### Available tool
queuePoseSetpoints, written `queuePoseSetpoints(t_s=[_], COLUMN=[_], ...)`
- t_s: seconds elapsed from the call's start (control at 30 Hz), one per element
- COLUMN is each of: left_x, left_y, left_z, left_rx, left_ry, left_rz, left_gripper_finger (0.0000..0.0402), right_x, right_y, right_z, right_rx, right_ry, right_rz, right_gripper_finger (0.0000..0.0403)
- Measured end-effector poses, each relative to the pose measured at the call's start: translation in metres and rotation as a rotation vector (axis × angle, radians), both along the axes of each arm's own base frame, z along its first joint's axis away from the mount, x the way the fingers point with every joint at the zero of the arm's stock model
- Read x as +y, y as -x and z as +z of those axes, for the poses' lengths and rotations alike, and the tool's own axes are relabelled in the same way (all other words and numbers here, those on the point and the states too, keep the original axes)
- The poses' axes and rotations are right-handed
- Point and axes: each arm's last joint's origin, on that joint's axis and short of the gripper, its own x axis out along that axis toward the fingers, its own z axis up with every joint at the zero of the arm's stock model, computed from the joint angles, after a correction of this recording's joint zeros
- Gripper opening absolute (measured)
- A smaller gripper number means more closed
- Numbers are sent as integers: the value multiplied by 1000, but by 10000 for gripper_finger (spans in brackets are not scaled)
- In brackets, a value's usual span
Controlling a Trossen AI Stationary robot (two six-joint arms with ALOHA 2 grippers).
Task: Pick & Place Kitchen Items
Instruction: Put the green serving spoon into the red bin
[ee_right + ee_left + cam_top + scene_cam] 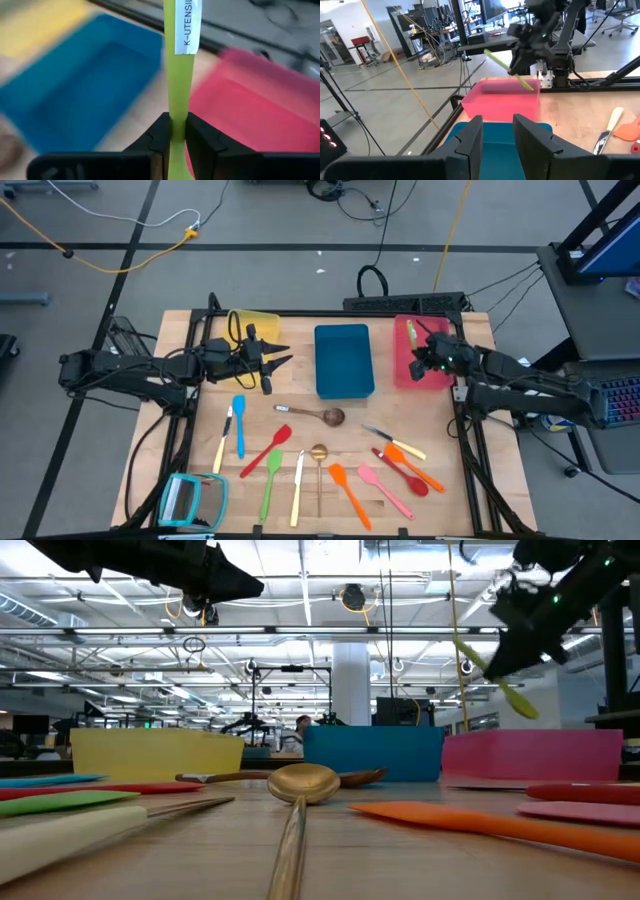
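Observation:
My right gripper (421,352) hangs above the red tray (437,372), shut on a yellow-green utensil (176,75) that carries a white label (187,25). The low view shows that utensil (505,685) slanting in the air over the tray. My left gripper (280,355) is open and holds nothing. It hovers between the yellow tray (255,325) and the blue tray (343,360). Several coloured utensils lie flat on the near half of the table, among them a red spoon (267,450), an orange spatula (346,488) and a metal spoon (316,415). My right gripper pinches the yellow-green utensil by its slim handle (176,117) between the two fingers (200,140), which lie across it. The utensil is lifted clear and tilted, and its ends stick out on both sides of the fingers (522,82).
A teal-framed flat square object (192,500) lies at the near left corner. Blue (238,425), green (270,480), pink (385,488) and gold (318,455) utensils crowd the near half. The three trays stand along the far edge. Cables and a power strip (400,302) lie behind the table.

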Motion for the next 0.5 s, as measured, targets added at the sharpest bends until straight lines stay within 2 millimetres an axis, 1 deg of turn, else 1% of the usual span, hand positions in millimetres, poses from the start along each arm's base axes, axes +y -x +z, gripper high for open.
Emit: queuePoseSetpoints(t_s=[0.1, 0.2, 0.37, 0.5], left_x=[0, 0, 0, 0], left_y=[0, 0, 0, 0], left_z=[0, -1, -3, -4], left_rx=[1, 11, 40, 47], left_ry=[0, -7, -21, -19], left_rz=[0, -1, -2, -2], left_gripper_finger=[111, 111, 111, 111], right_x=[-9, -18, -27, -32], right_y=[8, 12, 14, 17], right_z=[-15, -27, -49, -70], right_rx=[90, 114, 131, 181], right_ry=[-45, -94, -202, -238], right_rz=[-92, -166, -183, -215], right_gripper_finger=[41, 38, 42, 49])
